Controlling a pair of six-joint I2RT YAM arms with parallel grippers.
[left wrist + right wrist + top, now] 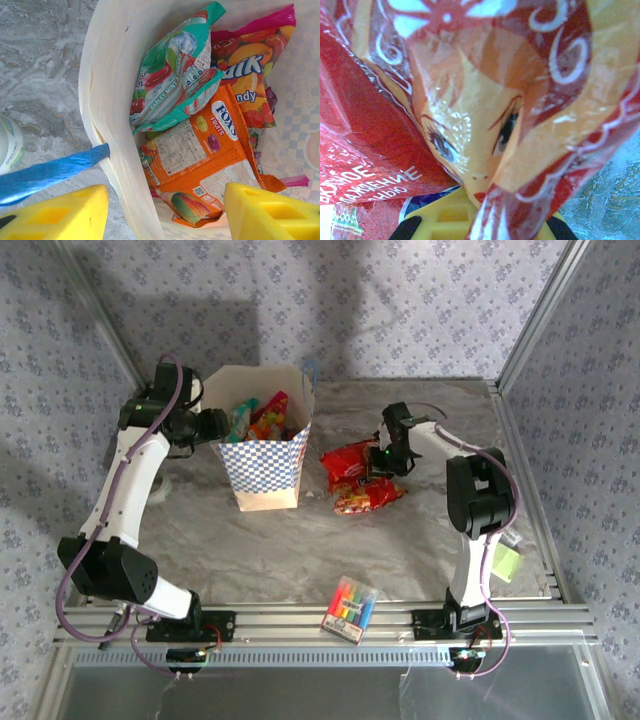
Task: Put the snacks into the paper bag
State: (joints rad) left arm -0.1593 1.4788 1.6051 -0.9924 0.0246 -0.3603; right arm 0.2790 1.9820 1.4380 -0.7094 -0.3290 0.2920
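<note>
- The left gripper [214,426] hangs at the left rim of the paper bag [262,475], which stands upright and open on the marble table [300,550].
- From the left wrist, its two yellow fingers [65,212] are spread wide and pinch nothing. The bag's pale wall [107,125] runs up between them, so one finger is outside the bag and the other over its mouth.
- A blue cord handle [50,172] lies across just beyond the outer finger.
- Beyond the inner finger, inside the bag, lie an orange fruit-candy packet [200,150], a green mint packet [172,70] and a pink-edged candy bag [250,65].
- The right gripper [385,455] is pressed shut on the red cookie bag [350,462], which lies on the table to the right of the paper bag.
- From the right wrist, a shiny fold of the red cookie bag [470,125], printed with a girl's face, is pinched against a yellow finger [445,220].
- The red-and-yellow lower end of the cookie bag lies just nearside of those fingers.
</note>
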